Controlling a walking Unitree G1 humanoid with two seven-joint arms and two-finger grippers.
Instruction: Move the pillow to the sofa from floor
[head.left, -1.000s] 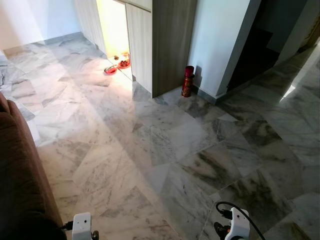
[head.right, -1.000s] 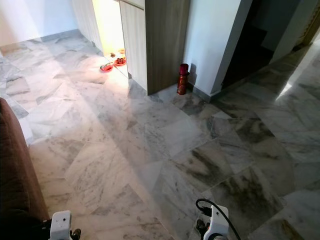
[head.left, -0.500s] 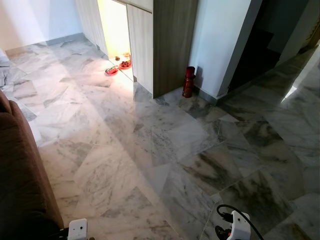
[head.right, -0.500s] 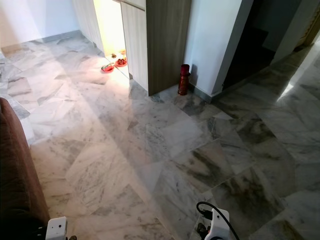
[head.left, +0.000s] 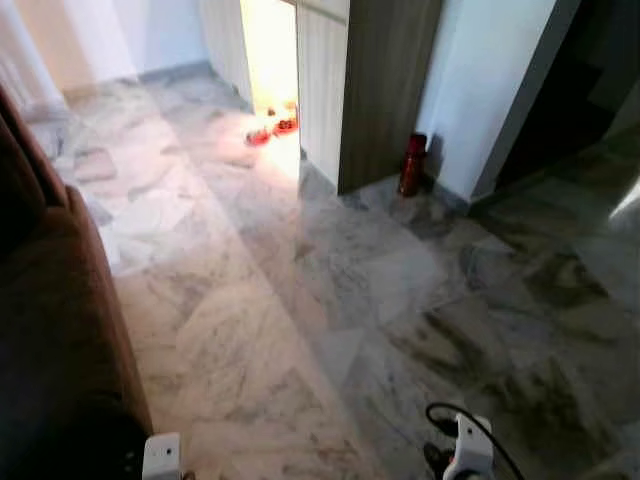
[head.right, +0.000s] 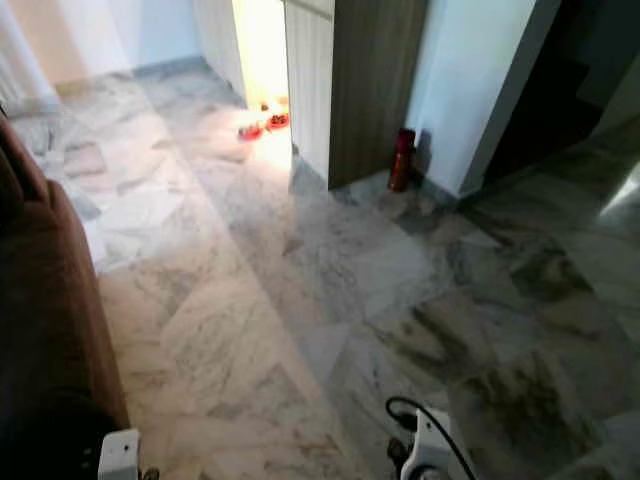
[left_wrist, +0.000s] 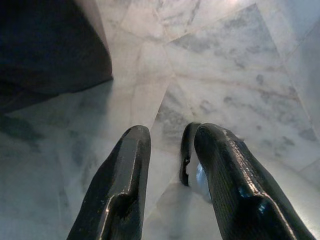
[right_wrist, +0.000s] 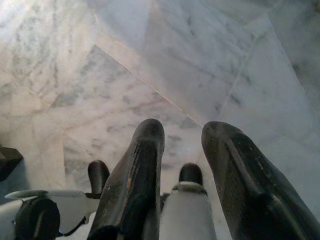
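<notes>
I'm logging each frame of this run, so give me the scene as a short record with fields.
floor: grey-white marble tiles
sofa: dark brown, along the robot's left
red bottle: upright at the foot of the white wall
red bowls: on the floor in the lit doorway
pillow: none to be made out
left hand: open, empty, above the floor beside the sofa
right hand: open, empty, above the floor

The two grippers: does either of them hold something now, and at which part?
Nothing is held. The left gripper and the right gripper are both open, with only marble floor between their fingers.
</notes>
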